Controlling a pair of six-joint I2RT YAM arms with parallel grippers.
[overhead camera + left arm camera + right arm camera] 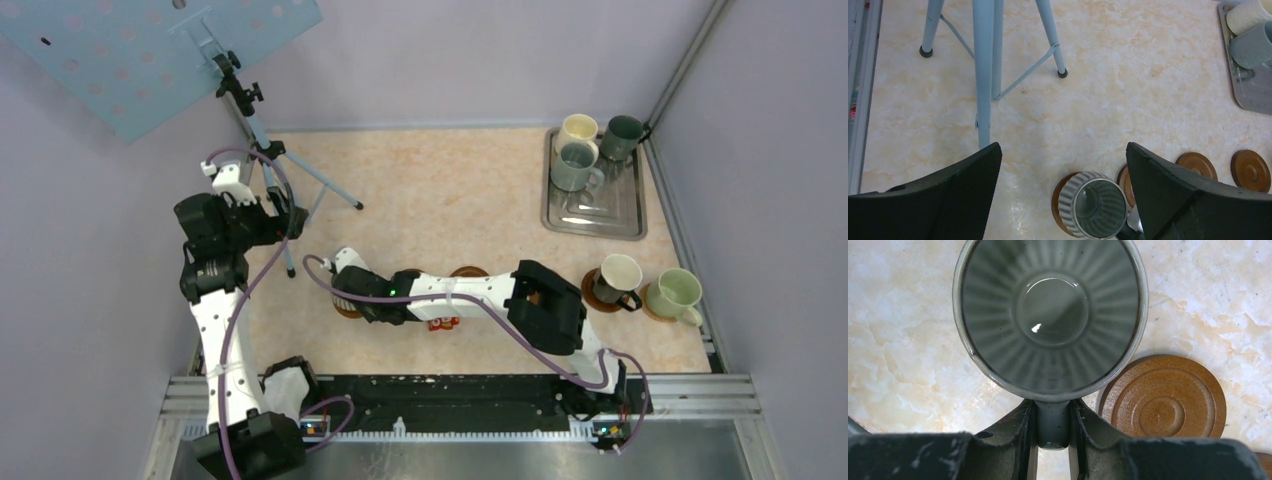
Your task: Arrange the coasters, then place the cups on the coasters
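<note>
My right gripper [1053, 409] is shut on the handle [1053, 422] of a ribbed light grey cup [1050, 315]. In the left wrist view that cup [1093, 205] is upright over a brown coaster [1060, 200], offset toward its right side; I cannot tell whether it rests on it. A bare coaster [1163, 397] lies just beside it. My right arm reaches left across the table, its gripper [345, 292] at centre left. My left gripper [1063, 146] hangs open and empty, raised at the left [290, 218]. Two more bare coasters [1196, 164] [1250, 170] lie further right.
A metal tray [600, 215] at the back right holds a cream cup [577, 130], a dark green cup [622, 137] and a blue-grey cup [575, 165]. Two cups [617, 278] [676, 293] stand on coasters at the right. A pale blue tripod [984, 70] stands at the left. A red packet [443, 323] lies under my right arm.
</note>
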